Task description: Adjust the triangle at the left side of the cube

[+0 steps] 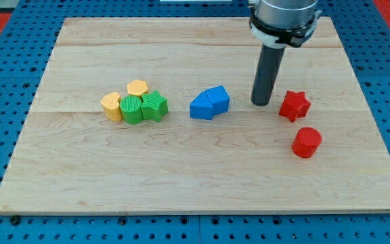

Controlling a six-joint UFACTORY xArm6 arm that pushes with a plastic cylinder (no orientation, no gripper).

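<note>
A blue triangle [200, 107] lies near the board's middle, touching a blue cube [218, 99] on the cube's left. My tip [261, 103] rests on the board to the right of the cube, with a gap between them. It stands between the blue cube and a red star [294, 106].
A red cylinder [307, 142] lies below the red star. At the left is a tight cluster: a yellow heart-like block [112, 106], a yellow hexagon [137, 87], a green cylinder [132, 109] and a green block [155, 105]. The wooden board [195, 183] sits on a blue pegboard.
</note>
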